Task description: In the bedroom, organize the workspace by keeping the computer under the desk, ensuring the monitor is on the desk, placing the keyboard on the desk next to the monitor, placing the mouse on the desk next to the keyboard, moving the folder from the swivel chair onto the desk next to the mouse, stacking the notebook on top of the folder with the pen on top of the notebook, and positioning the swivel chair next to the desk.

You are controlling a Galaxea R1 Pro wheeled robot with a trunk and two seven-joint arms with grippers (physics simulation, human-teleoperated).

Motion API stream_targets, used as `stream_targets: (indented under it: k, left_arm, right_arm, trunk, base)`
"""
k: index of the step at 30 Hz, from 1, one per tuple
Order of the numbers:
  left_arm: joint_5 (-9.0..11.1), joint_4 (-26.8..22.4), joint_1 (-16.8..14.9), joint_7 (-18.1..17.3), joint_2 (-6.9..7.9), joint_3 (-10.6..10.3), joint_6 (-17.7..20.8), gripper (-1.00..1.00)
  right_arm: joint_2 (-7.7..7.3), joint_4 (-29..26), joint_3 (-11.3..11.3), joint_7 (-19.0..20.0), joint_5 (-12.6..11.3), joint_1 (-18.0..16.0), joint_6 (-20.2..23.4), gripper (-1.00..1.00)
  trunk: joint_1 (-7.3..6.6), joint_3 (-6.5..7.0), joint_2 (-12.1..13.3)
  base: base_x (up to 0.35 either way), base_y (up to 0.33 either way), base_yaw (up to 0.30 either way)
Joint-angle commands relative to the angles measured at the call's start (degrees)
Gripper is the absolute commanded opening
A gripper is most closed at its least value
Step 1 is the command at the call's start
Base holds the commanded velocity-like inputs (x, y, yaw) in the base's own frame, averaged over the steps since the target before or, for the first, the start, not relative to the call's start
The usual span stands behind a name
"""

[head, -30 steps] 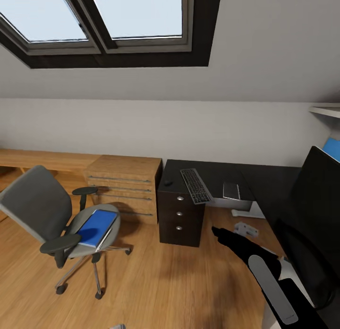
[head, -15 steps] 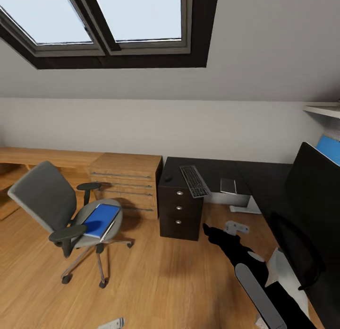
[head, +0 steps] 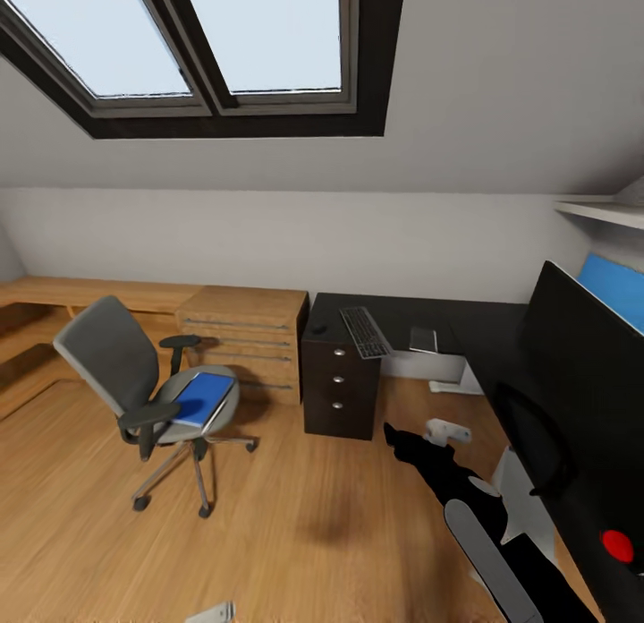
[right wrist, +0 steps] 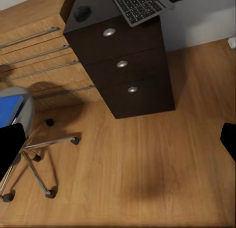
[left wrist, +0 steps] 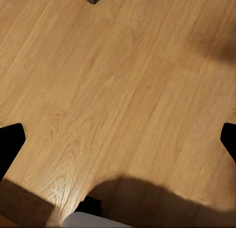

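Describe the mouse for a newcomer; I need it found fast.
Find the glossy black L-shaped desk below the skylight. At its left end, over the drawers with round silver knobs, sits the small rounded dark grey mouse, left of the slim keyboard overhanging the desk edge.

The desk [head: 420, 323] carries the keyboard [head: 364, 331], the mouse [head: 318, 328] and the monitor [head: 581, 381]. The swivel chair [head: 143, 381] stands on the wooden floor [head: 295, 516], with the blue folder [head: 204, 398] lying on its seat.
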Motion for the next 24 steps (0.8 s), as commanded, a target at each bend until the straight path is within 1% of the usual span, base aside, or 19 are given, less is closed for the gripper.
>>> stream_targets:
  k: [1, 24]
  left_arm:
    - [0.6, 0.0, -0.1, 0.4, 0.05, -0.4, -0.2, 1.00]
    - [0.7, 0.0, -0.1, 0.4, -0.10, -0.4, -0.3, 1.00]
  right_arm:
    - [-0.06, -0.1, 0.1, -0.5, -0.4, -0.1, 0.1, 1.00]
    - [-0.09, -0.1, 0.1, -0.5, -0.4, -0.1, 0.1, 1.00]
  trunk:
    - [-0.02, 0.00, -0.1]
    - [-0.02, 2.04, -0.1]
  base:
    - [-0.336, 0.000, 0.000]
    - [-0.336, -0.002, 0.000]
